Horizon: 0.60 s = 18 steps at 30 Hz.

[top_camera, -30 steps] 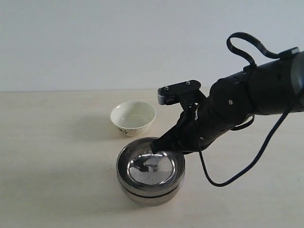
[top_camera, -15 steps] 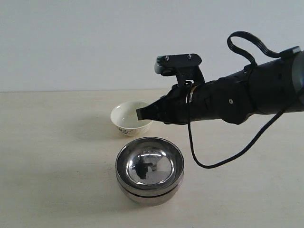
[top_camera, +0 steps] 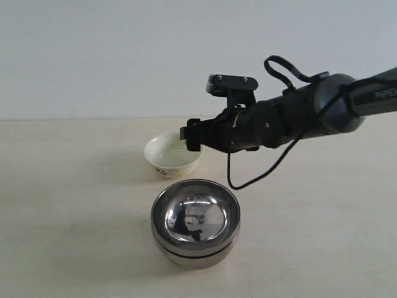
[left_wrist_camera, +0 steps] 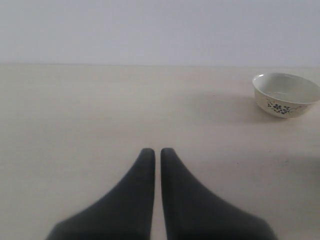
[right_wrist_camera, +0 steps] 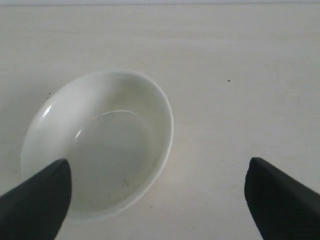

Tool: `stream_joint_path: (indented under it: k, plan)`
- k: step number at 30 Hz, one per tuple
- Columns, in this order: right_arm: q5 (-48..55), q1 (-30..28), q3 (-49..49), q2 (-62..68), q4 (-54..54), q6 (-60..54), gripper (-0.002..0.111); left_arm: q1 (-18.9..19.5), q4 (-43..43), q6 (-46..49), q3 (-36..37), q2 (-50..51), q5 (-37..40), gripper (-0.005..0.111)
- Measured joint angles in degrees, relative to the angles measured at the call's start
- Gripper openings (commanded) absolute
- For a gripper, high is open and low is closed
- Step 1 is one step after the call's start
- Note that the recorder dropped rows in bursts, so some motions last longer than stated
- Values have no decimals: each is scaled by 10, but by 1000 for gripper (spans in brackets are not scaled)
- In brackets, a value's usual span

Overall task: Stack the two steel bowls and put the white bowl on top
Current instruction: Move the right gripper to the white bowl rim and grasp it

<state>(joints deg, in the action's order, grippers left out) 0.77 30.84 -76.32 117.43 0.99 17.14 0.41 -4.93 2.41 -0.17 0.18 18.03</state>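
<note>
Steel bowls [top_camera: 195, 220]: nested one inside the other, with a seam line showing around the outer side. They stand on the table [top_camera: 74, 205] toward the near edge in the exterior view, and neither wrist view shows them.

White bowl [top_camera: 173, 154]: upright on the table at about 11 o'clock from the steel stack, near it but apart, and not on top of it.

White bowl, left wrist view [left_wrist_camera: 286, 94]: seen from the side, this view shows the dark floral mark on the outer wall plainly.

White bowl, right wrist view [right_wrist_camera: 100, 145]: seen from above, with a bare, glossy inside and no mark visible.

Right gripper [top_camera: 189, 138]: raised off the table at about 12 o'clock from the steel stack. In the exterior view it overlaps the white bowl's rim on its 3 o'clock side.

Right gripper, own camera [right_wrist_camera: 157, 165]: the pincer is spread wide and holds nothing. One finger [right_wrist_camera: 37, 197] shows in front of the bowl, the other over bare table.

Left gripper [left_wrist_camera: 155, 152]: visible only in its own wrist view. Its two dark fingers are drawn together with a thin slit between them and nothing in their grasp. It sits over bare table, well apart from the white bowl.
</note>
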Motion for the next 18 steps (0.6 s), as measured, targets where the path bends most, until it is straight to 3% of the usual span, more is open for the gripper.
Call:
stream_joint_path:
  k: [6, 9, 12, 18]
  plan:
    - [79, 0, -108, 81, 1, 4, 82, 0, 0, 0, 0, 0, 0, 4]
    - [103, 0, -135, 109, 1, 9, 75, 0, 0, 0, 0, 0, 0, 4]
    - [106, 0, -145, 123, 2, 20, 60, 0, 0, 0, 0, 0, 0, 4]
    - [100, 0, -149, 133, 4, 60, 14, 0, 0, 0, 0, 0, 0, 4]
